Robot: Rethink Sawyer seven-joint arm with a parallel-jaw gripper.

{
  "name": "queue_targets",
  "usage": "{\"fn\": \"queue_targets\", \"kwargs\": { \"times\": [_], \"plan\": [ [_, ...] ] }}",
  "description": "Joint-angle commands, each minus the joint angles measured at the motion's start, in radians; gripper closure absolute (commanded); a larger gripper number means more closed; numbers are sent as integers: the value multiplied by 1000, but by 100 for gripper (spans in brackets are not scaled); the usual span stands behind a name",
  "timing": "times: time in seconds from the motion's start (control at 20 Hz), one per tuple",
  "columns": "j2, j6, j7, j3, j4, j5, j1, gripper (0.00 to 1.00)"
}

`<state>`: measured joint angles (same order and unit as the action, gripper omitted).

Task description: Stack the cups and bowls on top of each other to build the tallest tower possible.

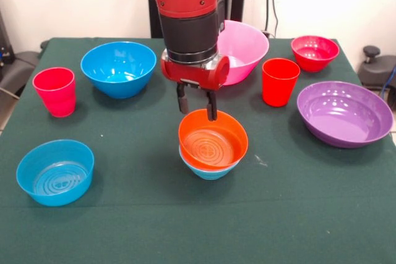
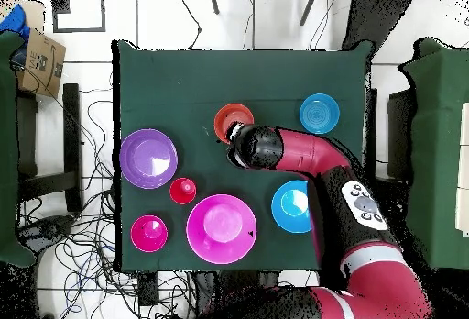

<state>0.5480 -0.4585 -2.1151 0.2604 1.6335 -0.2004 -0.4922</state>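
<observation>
The tower is an orange bowl (image 1: 213, 142) nested in a small light-blue bowl (image 1: 207, 170) at the table's middle. The orange bowl also shows in the overhead view (image 2: 231, 119). My gripper (image 1: 198, 108) is open and empty, with its fingers apart just over the orange bowl's far rim. A pinkish-red cup (image 1: 55, 91) stands at the left. An orange-red cup (image 1: 279, 81) stands right of centre. The deep blue bowl (image 1: 119, 68), large pink bowl (image 1: 244, 47), small red bowl (image 1: 315, 52), purple bowl (image 1: 344, 114) and small blue bowl (image 1: 55, 172) stand singly around it.
The green table (image 1: 185, 227) ends close behind the pink and red bowls. In the overhead view my arm (image 2: 302, 155) lies across the deep blue bowl (image 2: 291, 205) and hides the pinkish-red cup. Cables and a cardboard box (image 2: 41, 59) lie on the floor.
</observation>
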Motion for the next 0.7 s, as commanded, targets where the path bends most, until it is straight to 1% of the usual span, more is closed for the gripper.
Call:
{"fn": "queue_targets", "kwargs": {
  "times": [0.05, 0.15, 0.45, 0.7],
  "plan": [
    [-81, 47, 30, 29, -27, -78, 28, 0],
    [-91, 57, 31, 21, -33, -88, 32, 0],
    [-91, 59, 31, 3, -31, -111, 44, 0],
    [-121, 78, 32, -10, -61, -142, 52, 0]
  ]
}}
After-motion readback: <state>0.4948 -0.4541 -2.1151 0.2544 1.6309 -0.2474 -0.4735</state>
